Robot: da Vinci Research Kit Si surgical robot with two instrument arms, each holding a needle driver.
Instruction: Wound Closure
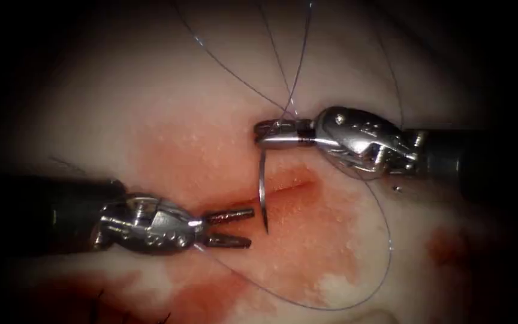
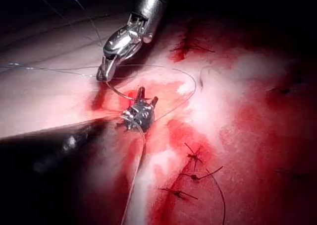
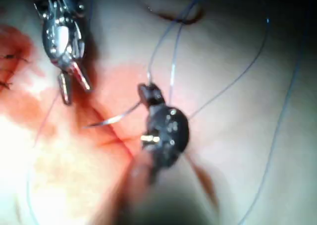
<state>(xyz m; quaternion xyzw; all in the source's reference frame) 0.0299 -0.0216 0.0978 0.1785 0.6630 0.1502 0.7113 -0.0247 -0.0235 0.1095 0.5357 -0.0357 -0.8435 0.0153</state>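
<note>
My right tool [image 1: 265, 133] clamps the needle [image 1: 261, 187] near its thread end, point free above the cut [image 1: 289, 189]. Left tool [image 1: 235, 227] gapes empty. The left wrist view adds finished stitches [image 2: 190, 178].

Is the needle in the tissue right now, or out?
Out. The right tool holds the needle near its thread end; its tip hangs free above the cut.
</note>
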